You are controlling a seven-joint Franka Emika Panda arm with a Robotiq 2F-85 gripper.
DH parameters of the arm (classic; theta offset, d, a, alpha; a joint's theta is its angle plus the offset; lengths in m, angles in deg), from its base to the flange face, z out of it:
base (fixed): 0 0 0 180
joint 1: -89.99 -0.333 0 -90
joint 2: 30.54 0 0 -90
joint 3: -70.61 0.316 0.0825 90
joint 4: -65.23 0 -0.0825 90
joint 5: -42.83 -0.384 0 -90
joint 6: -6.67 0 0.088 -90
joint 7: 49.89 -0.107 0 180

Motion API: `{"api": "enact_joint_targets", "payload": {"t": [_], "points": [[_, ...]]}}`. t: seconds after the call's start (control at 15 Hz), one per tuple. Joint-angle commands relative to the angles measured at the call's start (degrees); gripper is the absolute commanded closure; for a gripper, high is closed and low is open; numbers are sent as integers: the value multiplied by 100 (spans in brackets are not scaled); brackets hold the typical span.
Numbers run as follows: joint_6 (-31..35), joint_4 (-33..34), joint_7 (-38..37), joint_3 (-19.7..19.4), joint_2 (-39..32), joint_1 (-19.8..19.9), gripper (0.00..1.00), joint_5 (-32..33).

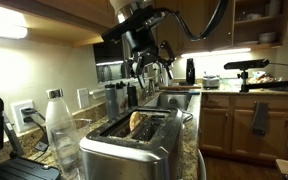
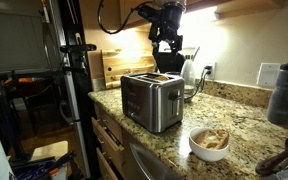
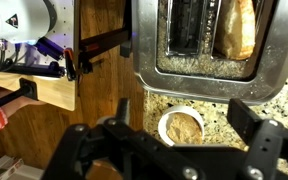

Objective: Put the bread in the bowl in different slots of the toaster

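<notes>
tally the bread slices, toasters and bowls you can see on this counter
boxy brushed stainless-steel toaster: 1
small white round bowl: 1
tan bread slices: 2, one standing in a toaster slot, one showing in the bowl; any beneath it cannot be told
total: 4

Fig.: Single arm (image 2: 156, 14) hangs from above, wrist approx. vertical. Jaws point down, spread fully apart, nothing betw. them; both tips just below wrist view's middle.
</notes>
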Motion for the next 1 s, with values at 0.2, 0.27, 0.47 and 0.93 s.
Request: {"api": "enact_joint_targets", "payload": {"t": [0.2,0.27,0.47,0.93], "points": [[394,149,-739,-64,-240,83,0,-132],[483,146,-893,-69,-281,76,0,-120],[644,106,-1241,-104,-329,89,0,-146],[677,-189,-1812,-345,-37,258,0,-75]]}}
